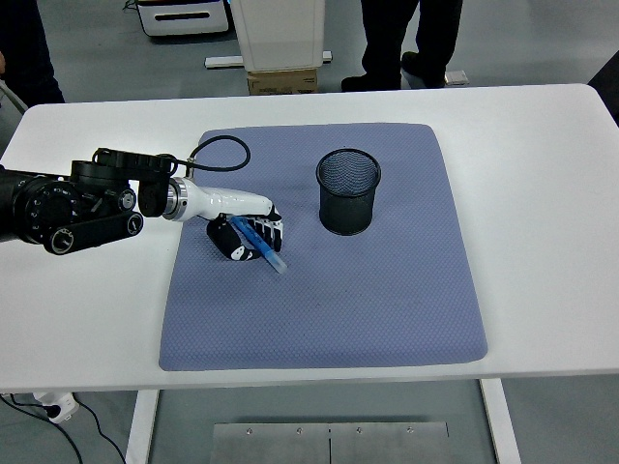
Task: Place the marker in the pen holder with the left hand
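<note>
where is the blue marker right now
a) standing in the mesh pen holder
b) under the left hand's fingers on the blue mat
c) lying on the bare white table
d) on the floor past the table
b: the blue marker lies at the left hand, whose fingers curl around it on the blue mat, left of the mesh pen holder.

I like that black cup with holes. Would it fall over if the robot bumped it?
Probably yes. The pen holder is see-through mesh and looks empty, so it likely weighs little. It stands tall on the soft blue mat, so a nudge near its rim might tip it; lower down, it may just slide.
</note>
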You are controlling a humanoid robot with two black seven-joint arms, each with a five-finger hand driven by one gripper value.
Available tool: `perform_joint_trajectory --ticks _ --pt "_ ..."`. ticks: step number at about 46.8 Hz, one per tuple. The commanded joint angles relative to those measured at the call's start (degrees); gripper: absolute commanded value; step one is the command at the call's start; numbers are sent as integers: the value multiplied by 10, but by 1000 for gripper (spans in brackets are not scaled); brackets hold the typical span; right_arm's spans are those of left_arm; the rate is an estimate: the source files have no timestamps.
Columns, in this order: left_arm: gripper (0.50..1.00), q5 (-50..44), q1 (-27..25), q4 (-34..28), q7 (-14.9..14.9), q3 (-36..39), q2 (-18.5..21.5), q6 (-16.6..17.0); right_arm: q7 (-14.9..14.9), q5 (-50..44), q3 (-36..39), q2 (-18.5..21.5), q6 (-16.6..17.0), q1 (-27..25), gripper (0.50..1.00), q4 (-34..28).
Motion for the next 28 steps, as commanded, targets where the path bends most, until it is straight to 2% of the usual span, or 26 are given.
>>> perform_joint_trajectory --ticks 1,21,28 --pt "508 0 0 -1 0 0 0 0 0 0 0 0 0 0 1000 0" --pt "500 -4 -8 0 0 -2 3 -2 0 0 0 0 0 0 1000 0" --pt "500 -49 -19 0 0 -3 5 -7 0 0 0 0 0 0 1000 0"
